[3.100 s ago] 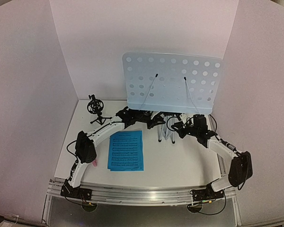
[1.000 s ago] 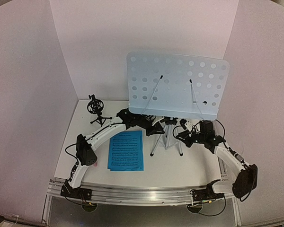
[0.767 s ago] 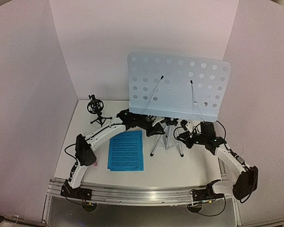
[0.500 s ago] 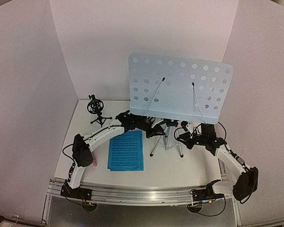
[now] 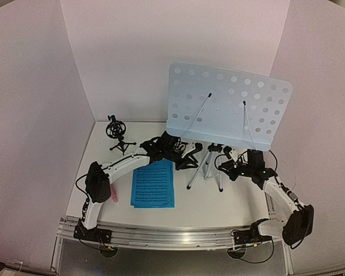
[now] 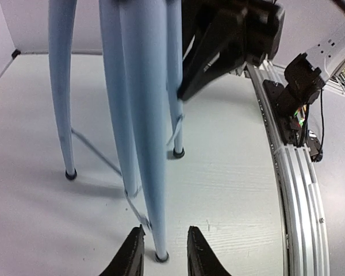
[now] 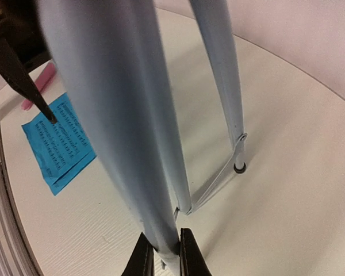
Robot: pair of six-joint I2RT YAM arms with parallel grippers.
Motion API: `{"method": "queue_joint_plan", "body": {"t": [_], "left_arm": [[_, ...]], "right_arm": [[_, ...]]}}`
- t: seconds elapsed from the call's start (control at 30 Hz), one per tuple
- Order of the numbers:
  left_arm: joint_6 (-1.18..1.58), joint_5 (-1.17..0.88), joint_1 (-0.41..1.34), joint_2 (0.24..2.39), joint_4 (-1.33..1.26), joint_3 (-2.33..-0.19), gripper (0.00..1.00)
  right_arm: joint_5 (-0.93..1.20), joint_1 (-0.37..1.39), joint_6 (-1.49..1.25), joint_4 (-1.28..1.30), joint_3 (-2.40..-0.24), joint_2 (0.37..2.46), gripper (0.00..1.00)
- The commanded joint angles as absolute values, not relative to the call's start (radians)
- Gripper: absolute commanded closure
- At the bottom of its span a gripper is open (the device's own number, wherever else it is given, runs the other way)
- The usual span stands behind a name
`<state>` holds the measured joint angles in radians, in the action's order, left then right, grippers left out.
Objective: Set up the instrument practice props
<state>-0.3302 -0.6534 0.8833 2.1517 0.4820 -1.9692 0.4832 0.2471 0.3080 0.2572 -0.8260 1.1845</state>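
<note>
While the mic holder (image 5: 116,133) stands at the counter's (image 5: 218,201) back left and the music sheets (image 5: 153,184) lie flat, I'm standing up the music stand (image 5: 227,106) at centre. The left gripper (image 6: 161,256) sits slightly apart around one tripod leg (image 6: 149,172). The right gripper (image 7: 163,253) is clamped on another. Next, I reckon: let go gently, then fetch the sheets.

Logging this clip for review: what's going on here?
A music stand is being set up; it is upright on its tripod. The right gripper is clamped on one tripod leg; the left gripper sits around another leg, jaws slightly apart. The blue sheets, pink microphone and black mic holder sit on the table, untouched.
</note>
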Motion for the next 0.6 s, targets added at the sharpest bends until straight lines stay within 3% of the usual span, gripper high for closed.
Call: {"method": "queue_joint_plan", "body": {"t": [0.0,0.1,0.27,0.47,0.57], "left_arm": [[-0.322,-0.641,0.851,2.12,0.553,-1.94,0.66],[-0.306,-0.635,0.858,2.109,0.504,-1.884,0.56],[-0.281,-0.636,0.862,2.11,0.376,-1.874,0.49],[-0.232,-0.65,0.87,2.146,0.197,-1.923,0.34],[-0.207,-0.664,0.881,2.174,0.15,-1.944,0.32]], "right_arm": [[0.326,0.186,0.253,0.386,-0.825,1.193,1.0],[0.339,0.186,0.246,0.386,-0.83,1.205,1.0],[0.326,0.187,0.257,0.381,-0.83,1.206,1.0],[0.298,0.211,0.27,0.379,-0.845,1.196,1.0],[0.295,0.218,0.262,0.376,-0.849,1.207,1.0]]}}
